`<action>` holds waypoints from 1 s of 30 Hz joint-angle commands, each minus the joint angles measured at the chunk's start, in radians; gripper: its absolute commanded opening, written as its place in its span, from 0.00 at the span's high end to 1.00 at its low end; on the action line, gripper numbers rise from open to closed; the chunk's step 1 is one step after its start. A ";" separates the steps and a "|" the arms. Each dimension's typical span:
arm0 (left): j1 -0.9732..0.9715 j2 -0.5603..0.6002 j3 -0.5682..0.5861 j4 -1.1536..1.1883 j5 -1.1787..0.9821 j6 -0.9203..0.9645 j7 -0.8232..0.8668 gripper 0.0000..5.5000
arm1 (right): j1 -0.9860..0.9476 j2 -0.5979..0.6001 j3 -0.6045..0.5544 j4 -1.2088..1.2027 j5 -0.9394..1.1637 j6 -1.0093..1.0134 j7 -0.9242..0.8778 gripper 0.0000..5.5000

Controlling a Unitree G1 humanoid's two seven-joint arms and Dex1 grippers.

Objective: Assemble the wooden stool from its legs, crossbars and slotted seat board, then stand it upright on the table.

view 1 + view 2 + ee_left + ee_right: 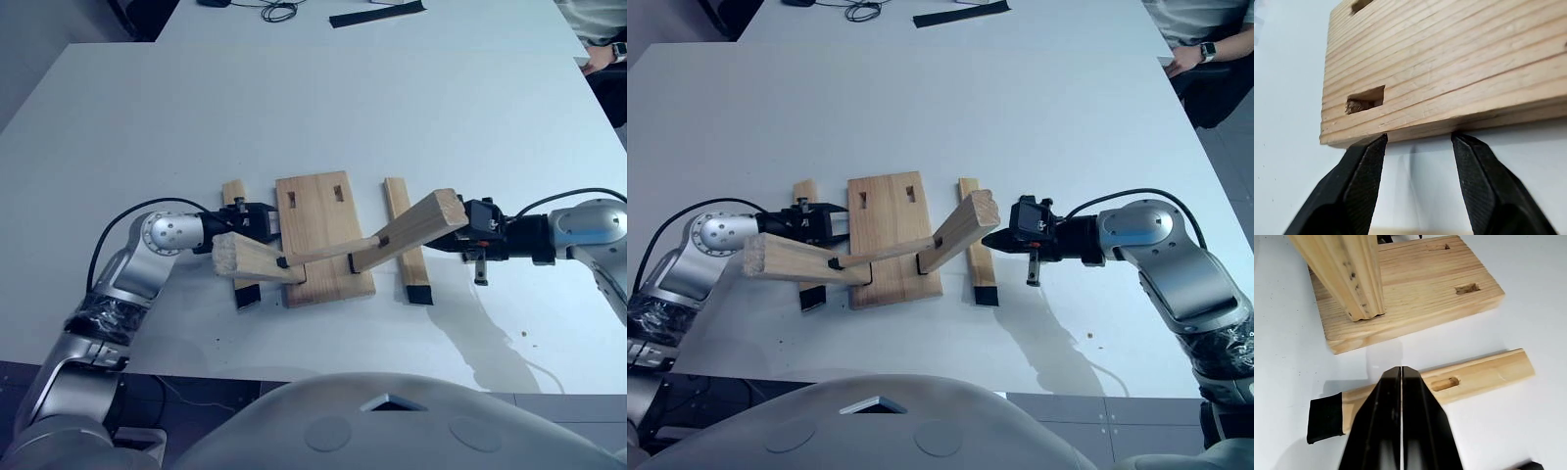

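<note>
— Why does the left end effector (pixel 1419 140) sit so low?
— Its fingers are spread wide with nothing between them, tips right at the left side of the seat board (pixel 315 211), probably to steady or nudge it. The board lies flat toward the near edge of the counter (pixel 294 108)
— And the right end effector (pixel 1401 377)?
— Pinched fully together and empty, it hovers just above the loose leg (pixel 1484 372) on the board's right. A second loose leg (pixel 233 190) lies along the board's left
— The frame?
— The joined legs (pixel 416 225), linked by a thin crossbar (pixel 328 253), rest on the board and tilt upward. Neither arm holds them, and they are already set in the near slots
— Materials?
— Pale, straight-grained wood, square-cut, rough inside the slots. The loose legs wear black end caps (pixel 1325 418), and the counter is smooth and white
</note>
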 commanded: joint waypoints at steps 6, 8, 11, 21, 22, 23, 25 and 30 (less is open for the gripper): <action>-0.142 -0.122 -0.024 0.143 0.026 0.004 0.071 0.55 | 0.032 0.022 -0.020 -0.052 -0.007 0.029 -0.027 0.99; -0.132 -0.105 0.003 0.115 0.001 0.005 0.059 0.55 | 0.045 0.020 -0.046 -0.062 0.000 0.031 -0.032 0.99; -0.081 -0.032 0.060 0.022 -0.049 -0.003 0.017 0.55 | 0.088 0.012 -0.116 -0.089 0.030 0.032 -0.033 0.94; 0.181 0.169 0.160 -0.267 -0.169 -0.040 -0.114 0.55 | 0.260 -0.018 -0.301 -0.240 0.135 0.059 -0.001 0.65; 0.206 0.171 0.156 -0.294 -0.180 -0.040 -0.122 0.55 | 0.261 -0.019 -0.306 -0.252 0.145 0.062 0.001 0.65; 0.227 0.172 0.152 -0.318 -0.188 -0.036 -0.126 0.55 | 0.259 -0.020 -0.307 -0.262 0.152 0.064 0.001 0.65; 0.261 0.177 0.150 -0.344 -0.194 -0.043 -0.133 0.55 | 0.244 -0.020 -0.302 -0.279 0.161 0.069 -0.008 0.65; 0.263 0.179 0.155 -0.347 -0.193 -0.039 -0.132 0.55 | 0.211 -0.018 -0.296 -0.292 0.171 0.076 -0.022 0.65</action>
